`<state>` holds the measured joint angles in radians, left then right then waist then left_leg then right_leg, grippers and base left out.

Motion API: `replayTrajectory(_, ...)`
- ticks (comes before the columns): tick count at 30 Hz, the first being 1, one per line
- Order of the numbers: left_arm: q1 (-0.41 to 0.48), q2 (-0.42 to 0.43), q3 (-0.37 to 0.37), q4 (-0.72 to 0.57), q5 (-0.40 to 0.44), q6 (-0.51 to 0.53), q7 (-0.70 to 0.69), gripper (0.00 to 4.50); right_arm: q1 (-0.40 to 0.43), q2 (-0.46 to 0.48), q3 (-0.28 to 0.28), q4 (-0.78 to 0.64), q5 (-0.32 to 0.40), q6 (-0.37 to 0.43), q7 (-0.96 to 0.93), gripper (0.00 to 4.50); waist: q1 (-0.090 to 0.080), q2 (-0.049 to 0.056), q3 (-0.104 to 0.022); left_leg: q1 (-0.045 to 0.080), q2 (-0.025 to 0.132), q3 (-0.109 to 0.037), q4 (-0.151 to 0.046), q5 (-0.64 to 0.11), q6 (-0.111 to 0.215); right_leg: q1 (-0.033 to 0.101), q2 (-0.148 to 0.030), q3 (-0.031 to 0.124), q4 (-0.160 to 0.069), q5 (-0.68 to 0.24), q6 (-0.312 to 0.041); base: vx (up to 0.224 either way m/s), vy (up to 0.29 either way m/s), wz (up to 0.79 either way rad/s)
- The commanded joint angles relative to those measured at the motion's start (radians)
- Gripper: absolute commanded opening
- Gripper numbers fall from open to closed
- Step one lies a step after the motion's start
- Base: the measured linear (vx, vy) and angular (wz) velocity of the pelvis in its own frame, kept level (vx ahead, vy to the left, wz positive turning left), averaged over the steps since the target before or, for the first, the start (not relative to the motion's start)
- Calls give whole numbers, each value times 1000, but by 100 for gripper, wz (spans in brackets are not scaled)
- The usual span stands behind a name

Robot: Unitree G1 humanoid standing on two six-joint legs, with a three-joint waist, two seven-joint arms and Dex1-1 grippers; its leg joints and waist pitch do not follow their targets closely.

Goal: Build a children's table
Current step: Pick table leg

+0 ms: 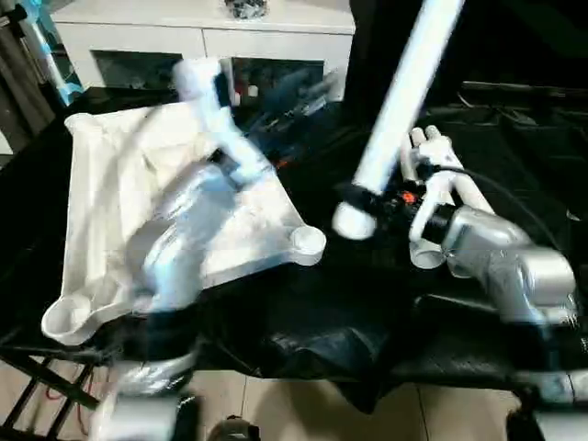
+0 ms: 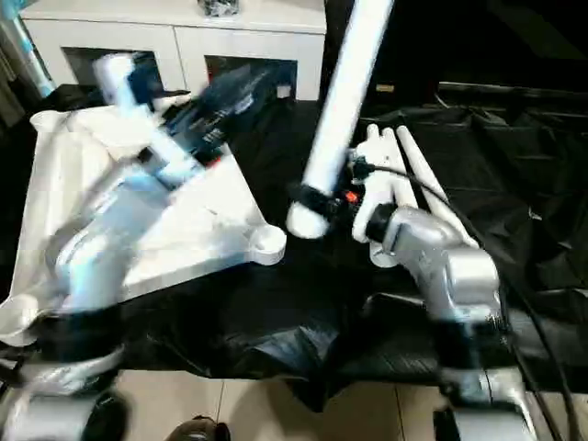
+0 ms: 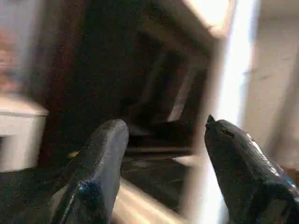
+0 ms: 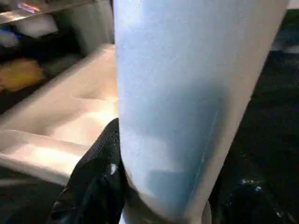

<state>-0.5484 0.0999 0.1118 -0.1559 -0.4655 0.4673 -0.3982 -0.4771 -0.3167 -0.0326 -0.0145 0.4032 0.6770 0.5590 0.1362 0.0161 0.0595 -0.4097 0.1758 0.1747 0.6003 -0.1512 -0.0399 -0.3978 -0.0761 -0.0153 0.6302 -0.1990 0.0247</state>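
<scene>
Assembly is barely begun: tabletop (image 1: 110,184) lies ribbed side up on the black-draped counter (image 1: 303,322), sockets visibly empty, right gripper (image 1: 367,207) fingers clamping one upright leg (image 1: 404,87), left gripper (image 3: 163,154) fingers spread empty, spare legs (image 1: 450,175) beside.

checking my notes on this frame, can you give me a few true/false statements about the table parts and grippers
1. The right gripper holds a white leg raised off the work table. True.
2. The table top stands upright on four fitted legs. False: it lies with its sockets facing up and no leg fitted in the near corner socket.
3. The left gripper is clamped on a leg. False: its fingers stand apart with nothing between them.
4. Spare legs lie on the black cloth by the right arm. True.
5. A white cabinet stands behind the work table. True.
</scene>
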Motion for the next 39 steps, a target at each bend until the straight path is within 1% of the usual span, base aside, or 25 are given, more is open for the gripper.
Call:
replayTrajectory(1,42,18,9,-13,78,-20,52,306,20,29,-44,-49,7,58,-85,189,-8,-5,-77,31,37,-15,-71,-189,-41,36,-42,21,-77,-144,-122,0,0,0)
replayTrajectory(2,103,36,18,-30,122,-16,96,306,54,69,-90,-84,62,110,-128,189,-14,-5,-78,33,36,-14,-72,-207,-43,34,-44,21,-78,-160,-127,0,0,0)
replayTrajectory(3,131,43,23,-38,145,-10,123,306,74,78,-95,-102,67,116,-140,189,-17,-5,-78,32,37,-16,-74,-218,-46,33,-44,20,-78,-168,-126,0,0,0)
replayTrajectory(6,221,65,5,-68,202,-9,150,306,112,104,-105,-138,36,114,-207,189,-23,-1,-75,32,39,-17,-78,-246,-56,27,-43,20,-83,-190,-119,0,0,0)
replayTrajectory(7,309,90,-29,-108,255,-30,157,306,142,122,-104,-165,-1,99,-259,189,-25,4,-74,33,40,-19,-81,-264,-64,25,-43,20,-84,-215,-112,0,0,0)
replayTrajectory(9,392,91,-47,-154,277,-12,179,306,180,139,-87,-178,-80,-50,-299,189,-27,9,-73,33,42,-20,-84,-292,-76,21,-45,21,-87,-236,-95,0,0,0)
replayTrajectory(10,392,91,-47,-154,277,-12,179,306,180,139,-87,-178,-80,-50,-299,189,-27,7,-74,33,45,-19,-83,-296,-82,19,-48,22,-88,-234,-92,0,0,0)
replayTrajectory(11,448,54,-28,-193,261,-11,208,306,212,154,-62,-188,-166,-209,-344,189,-27,8,-72,36,43,-17,-82,-323,-92,13,-47,24,-92,-253,-95,0,0,0)
replayTrajectory(12,473,38,-24,-209,261,-24,221,306,226,158,-49,-198,-216,-249,-388,189,-32,2,-68,35,41,-15,-84,-338,-93,12,-45,24,-97,-267,-93,0,0,0)
replayTrajectory(13,498,22,-23,-224,270,-47,237,306,240,176,-58,-212,-229,-249,-425,189,-31,-1,-64,34,39,-16,-86,-356,-92,12,-44,24,-101,-304,-85,0,0,0)
replayTrajectory(14,509,10,-24,-230,283,-60,257,306,249,205,-90,-226,-181,-202,-434,189,-33,-4,-61,35,37,-17,-87,-380,-79,12,-43,26,-103,-339,-72,0,0,0)
replayTrajectory(16,509,2,-26,-230,299,-64,284,306,261,232,-135,-240,-93,-127,-416,189,-36,-2,-60,39,34,-22,-89,-424,-72,9,-40,24,-108,-397,-44,0,0,0)
replayTrajectory(18,508,0,-22,-224,311,-76,303,306,284,243,-134,-248,-62,-102,-405,189,-42,1,-58,40,33,-25,-90,-443,-76,5,-38,24,-113,-415,-23,0,0,0)
replayTrajectory(21,504,-4,-28,-227,319,-74,316,306,302,253,-128,-247,-68,-82,-426,189,-46,0,-61,34,33,-27,-91,-432,-83,8,-40,23,-111,-399,-21,0,0,0)
replayTrajectory(23,507,-22,-28,-242,304,-62,319,306,320,224,-90,-245,-120,-105,-421,189,-52,-2,-61,34,35,-26,-91,-415,-86,9,-39,23,-109,-369,-30,0,0,0)
replayTrajectory(26,517,-38,-34,-259,311,-75,331,306,315,217,-80,-253,-132,-105,-413,189,-56,-9,-61,28,32,-24,-90,-408,-75,12,-41,23,-111,-378,-31,0,0,0)
replayTrajectory(28,520,-39,-39,-253,322,-84,345,306,296,192,-62,-244,-150,-128,-397,189,-58,-13,-61,30,31,-23,-87,-405,-71,10,-41,24,-112,-385,-28,0,0,0)
replayTrajectory(30,529,-25,-46,-255,350,-89,356,306,287,160,-21,-228,-213,-174,-400,189,-53,-12,-62,29,33,-23,-86,-383,-67,11,-42,24,-111,-366,-23,0,0,0)
replayTrajectory(32,532,-13,-47,-296,386,-65,378,306,271,168,-22,-222,-193,-194,-381,189,-53,-16,-63,27,33,-23,-86,-382,-60,12,-42,24,-107,-356,-28,0,0,0)
replayTrajectory(34,532,-12,-47,-314,398,-50,386,306,265,163,-14,-217,-195,-201,-372,189,-52,-13,-64,29,34,-23,-84,-374,-55,11,-43,24,-106,-341,-35,0,0,0)
replayTrajectory(35,536,-8,-52,-329,417,-39,396,306,261,151,5,-210,-212,-207,-360,189,-49,-9,-62,39,43,-32,-90,-392,-84,9,-23,15,-99,-297,-46,0,0,0)
replayTrajectory(36,537,-8,-55,-341,424,-30,401,306,258,149,11,-204,-214,-207,-353,189,-48,2,-62,45,50,-43,-95,-413,-108,10,-12,7,-94,-269,-52,0,0,0)
replayTrajectory(37,537,-9,-58,-353,430,-21,407,306,254,147,17,-197,-216,-208,-346,189,-58,7,-63,58,69,-61,-104,-451,-134,11,8,-7,-89,-192,-75,0,0,0)
replayTrajectory(38,533,-13,-62,-371,434,0,417,306,243,142,27,-187,-216,-219,-326,189,-52,34,-60,13,64,-131,-144,-541,-77,50,3,-62,-56,-134,-126,-6,-27,21)
replayTrajectory(39,530,-23,-69,-384,433,20,427,306,233,134,34,-174,-216,-233,-306,189,-62,33,-65,31,85,-177,-151,-581,-56,41,9,-73,-36,-117,-149,-13,-56,46)
